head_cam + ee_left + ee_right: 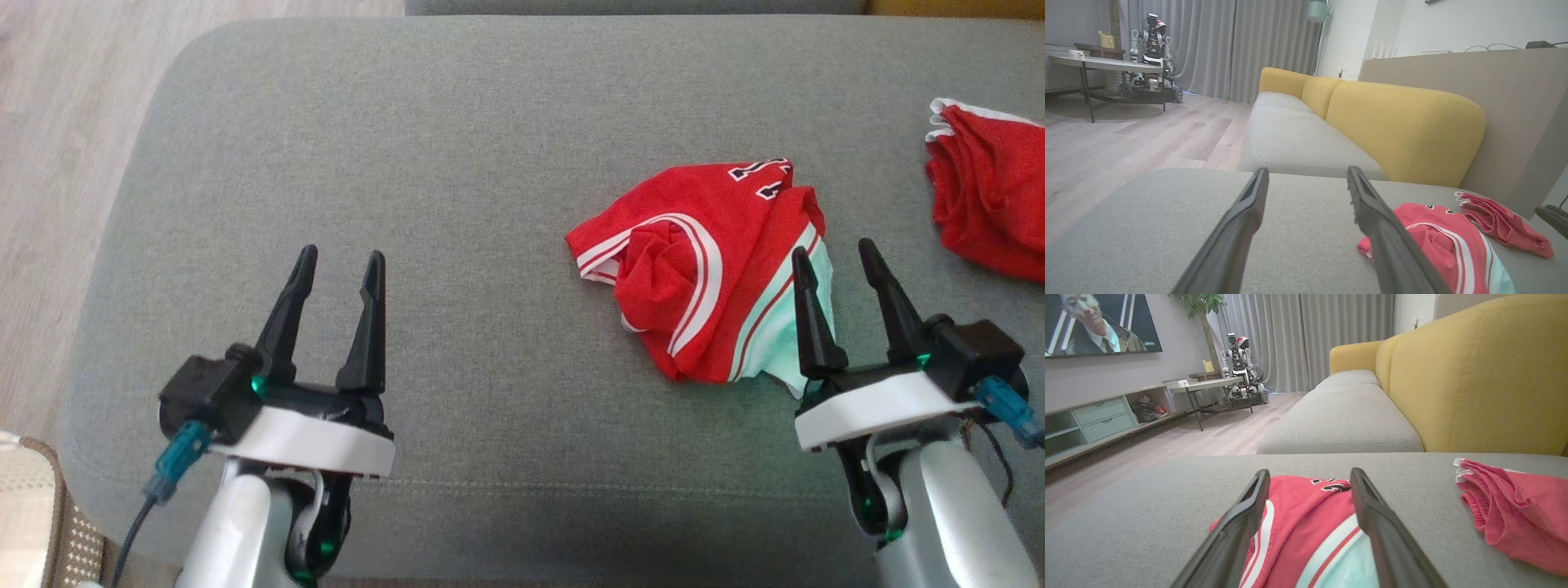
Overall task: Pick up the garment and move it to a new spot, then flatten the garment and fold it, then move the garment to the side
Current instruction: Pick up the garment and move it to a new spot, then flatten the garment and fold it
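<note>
A crumpled red garment (710, 269) with white and mint trim lies on the grey cushion (457, 163), right of centre. My right gripper (833, 247) hovers open at the garment's near right edge, fingers empty. In the right wrist view the garment (1306, 506) lies just under and beyond the open right gripper (1310, 473). Over bare cushion at the left, my left gripper (341, 253) stands open and empty, well clear of the garment. The left wrist view shows the left gripper (1307, 170) open, with the garment (1437, 237) off to its right.
A second red garment (988, 196) lies bunched at the cushion's far right edge. Wooden floor (57, 122) runs along the left. A yellow sofa back (1474, 375) rises behind the cushion. Another robot (1152, 45) and a low table (1106, 65) stand far across the room.
</note>
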